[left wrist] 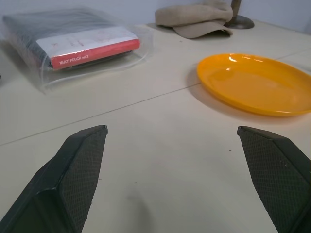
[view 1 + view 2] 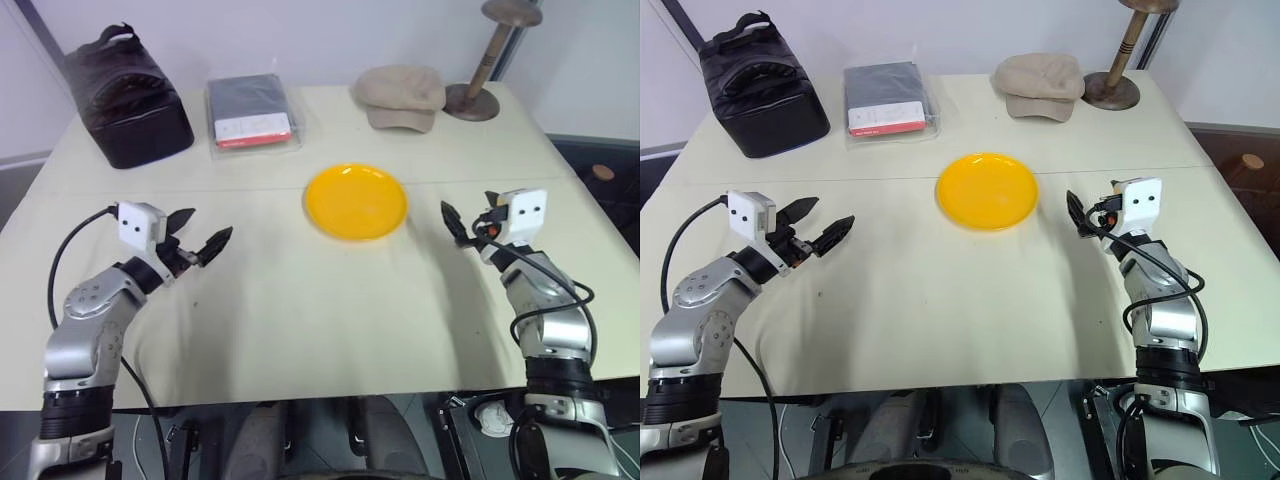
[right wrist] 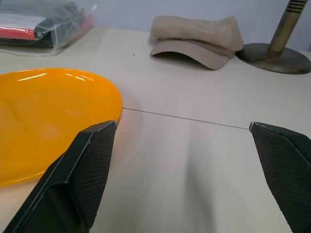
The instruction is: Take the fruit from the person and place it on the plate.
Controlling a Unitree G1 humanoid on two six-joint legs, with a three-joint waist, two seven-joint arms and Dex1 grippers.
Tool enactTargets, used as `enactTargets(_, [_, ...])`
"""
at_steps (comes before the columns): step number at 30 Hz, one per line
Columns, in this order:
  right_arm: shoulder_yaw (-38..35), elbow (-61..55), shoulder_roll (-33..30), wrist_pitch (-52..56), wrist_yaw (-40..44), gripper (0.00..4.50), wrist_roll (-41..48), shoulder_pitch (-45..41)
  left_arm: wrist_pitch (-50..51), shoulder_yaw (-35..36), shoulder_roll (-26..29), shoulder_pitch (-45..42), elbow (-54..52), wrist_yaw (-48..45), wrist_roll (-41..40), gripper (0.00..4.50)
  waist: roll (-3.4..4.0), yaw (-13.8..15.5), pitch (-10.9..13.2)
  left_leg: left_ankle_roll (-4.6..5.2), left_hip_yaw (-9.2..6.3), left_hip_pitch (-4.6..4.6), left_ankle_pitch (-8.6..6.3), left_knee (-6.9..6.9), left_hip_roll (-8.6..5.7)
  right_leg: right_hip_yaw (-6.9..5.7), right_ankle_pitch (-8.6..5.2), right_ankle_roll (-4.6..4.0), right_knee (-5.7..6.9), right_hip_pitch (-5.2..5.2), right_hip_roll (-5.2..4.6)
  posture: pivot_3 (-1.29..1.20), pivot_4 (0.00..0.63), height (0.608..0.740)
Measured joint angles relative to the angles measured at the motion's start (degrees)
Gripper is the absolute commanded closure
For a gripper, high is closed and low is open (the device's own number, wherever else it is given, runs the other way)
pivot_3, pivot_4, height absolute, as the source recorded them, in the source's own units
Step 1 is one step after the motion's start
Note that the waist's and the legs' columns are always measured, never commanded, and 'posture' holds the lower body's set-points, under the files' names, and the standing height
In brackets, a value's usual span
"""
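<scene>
The plate [image 2: 356, 202] lies at the middle of the table [image 2: 300, 330] with nothing on it. At the far edge stand a black bag [image 2: 125, 95] at left, a clear pouch [image 2: 251, 115] holding dark folded items and a red-and-white card, a beige cap [image 2: 401, 97], and a wooden stand [image 2: 487, 70] at right. The left gripper [image 2: 198, 232] hovers left of the plate, fingers spread wide, holding nothing. The right gripper [image 2: 468, 220], just right of the plate, is likewise wide and unladen. Bare tabletop stretches toward the near edge.

Bare lab-like test room, plain white walls, cream counter [image 2: 300, 330] with staged props, black bag [image 2: 125, 95], cap [image 2: 402, 95], wooden stand [image 2: 482, 75]
</scene>
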Motion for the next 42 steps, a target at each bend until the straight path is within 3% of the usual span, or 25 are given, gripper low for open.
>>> enactTargets(42, [0.01,0.00,0.00,0.00,0.03,0.03,-0.04,-0.01,-0.01,0.05,0.02,0.00,0.00,0.20,0.36,0.00,0.00,0.00,0.00,0.00,0.00,0.00,0.00,0.00,0.00,0.00,0.00,0.00,0.00,0.00,0.00,0.00,0.150,0.740])
